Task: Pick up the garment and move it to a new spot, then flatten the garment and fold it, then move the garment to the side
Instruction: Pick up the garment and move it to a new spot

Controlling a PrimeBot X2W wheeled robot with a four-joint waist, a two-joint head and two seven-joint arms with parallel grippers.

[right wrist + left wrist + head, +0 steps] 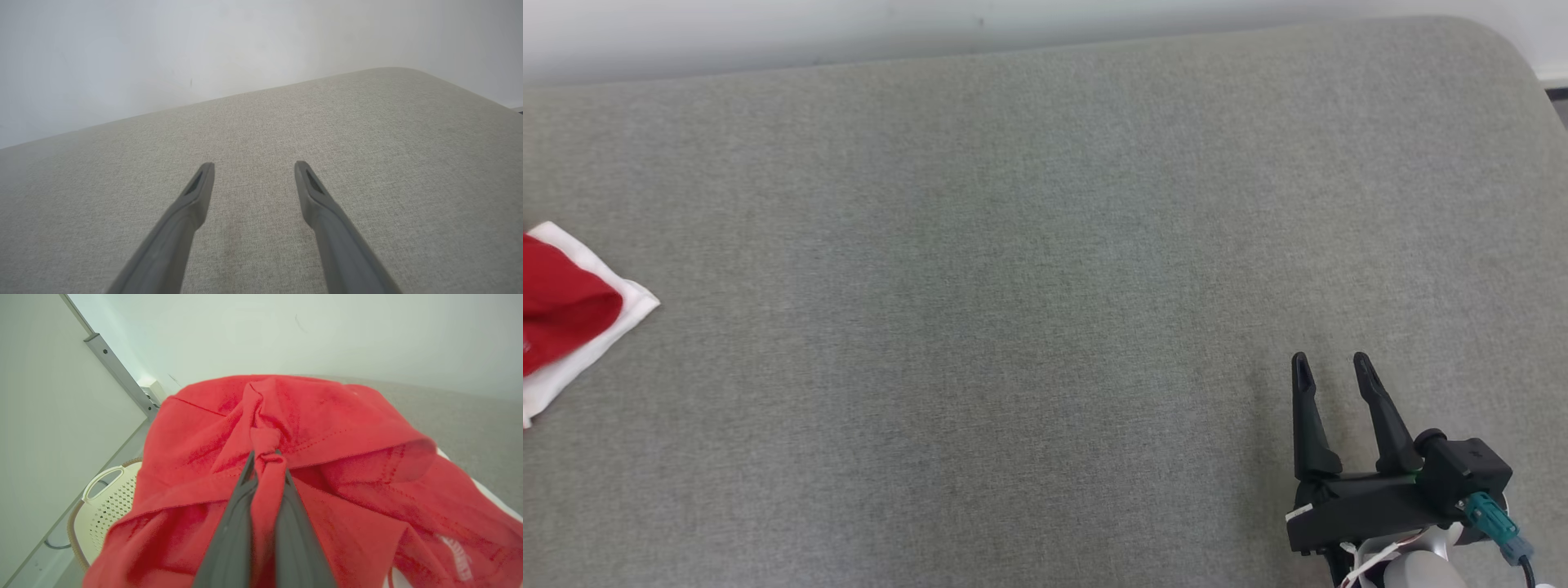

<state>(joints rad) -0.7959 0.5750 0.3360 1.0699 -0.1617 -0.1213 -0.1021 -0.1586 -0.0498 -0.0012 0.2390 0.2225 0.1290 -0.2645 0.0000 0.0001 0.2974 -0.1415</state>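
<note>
The garment (560, 306) is red with a white part beneath it, lying at the far left edge of the grey cushioned surface (1029, 245) in the head view. In the left wrist view the red garment (335, 428) bunches up close in front, and my left gripper (266, 459) is shut on a pinched fold of it. My right gripper (1331, 367) hovers at the lower right of the surface, open, nothing between its fingers (200, 183). The right gripper (253, 169) points toward the far edge.
A cream perforated basket (102, 498) with a handle stands on the floor beside the surface, left of the garment. A pale wall (849, 24) runs along the far edge. The surface's rounded corner (1503, 49) lies at the upper right.
</note>
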